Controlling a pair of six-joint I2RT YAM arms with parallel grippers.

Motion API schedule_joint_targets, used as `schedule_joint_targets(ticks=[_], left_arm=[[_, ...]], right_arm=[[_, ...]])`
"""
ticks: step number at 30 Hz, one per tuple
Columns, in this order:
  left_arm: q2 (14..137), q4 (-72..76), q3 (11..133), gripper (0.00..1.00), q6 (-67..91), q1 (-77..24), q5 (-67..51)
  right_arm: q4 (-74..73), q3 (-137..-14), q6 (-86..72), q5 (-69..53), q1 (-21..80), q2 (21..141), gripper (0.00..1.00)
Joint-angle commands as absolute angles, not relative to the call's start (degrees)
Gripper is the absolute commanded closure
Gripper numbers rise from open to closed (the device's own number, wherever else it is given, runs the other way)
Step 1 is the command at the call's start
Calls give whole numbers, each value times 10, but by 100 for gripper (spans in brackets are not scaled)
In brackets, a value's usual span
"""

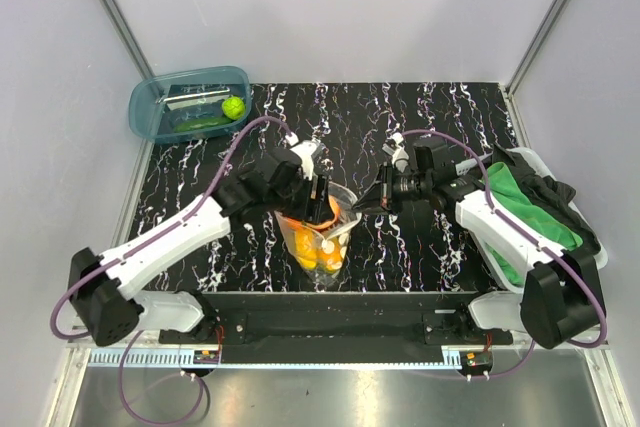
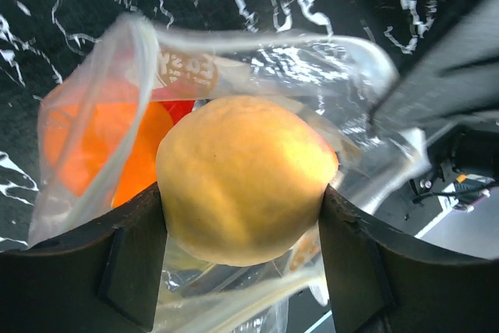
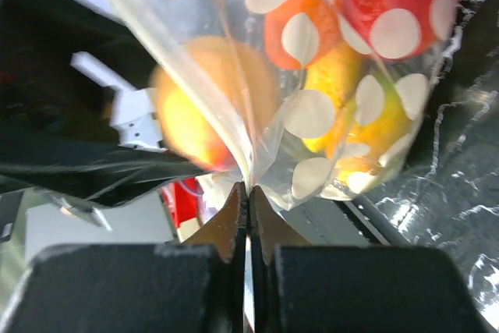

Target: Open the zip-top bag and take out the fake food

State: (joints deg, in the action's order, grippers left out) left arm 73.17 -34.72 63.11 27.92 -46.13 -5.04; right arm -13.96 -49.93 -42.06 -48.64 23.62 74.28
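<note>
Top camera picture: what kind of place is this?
Probably a robot test booth: plain grey walls around a black marbled table, with left arm and right arm bolted at its near edge.

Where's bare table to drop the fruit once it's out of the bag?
Best: the far strip of table between the blue tub and the table's right edge, beyond both grippers. Smaller patch: near side, between the zip-top bag and the right arm. Crowded: centre, where the left gripper on a yellow fruit and right gripper pinching the bag meet.
</note>
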Motion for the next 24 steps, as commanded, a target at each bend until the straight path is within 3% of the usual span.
schedule_joint_targets(ticks=[1, 6, 10, 17, 21, 24], left_arm=[[665, -335, 679, 100, 227, -461, -75], [599, -250, 662, 100, 228, -429, -119], [577, -135, 622, 100, 316, -362, -196], [661, 115, 595, 100, 474, -200, -279], [722, 197, 591, 100, 527, -110, -223], [778, 103, 647, 98, 531, -59, -74]], right_arm=[[-188, -523, -370, -447, 237, 715, 100], [-213, -524, -350, -423, 237, 707, 100], [-219, -527, -345, -421, 237, 706, 100], [-230, -526, -330, -426, 238, 705, 100], [-234, -526, -326, -435, 237, 709, 100], [-237, -528, -316, -438, 238, 715, 100]])
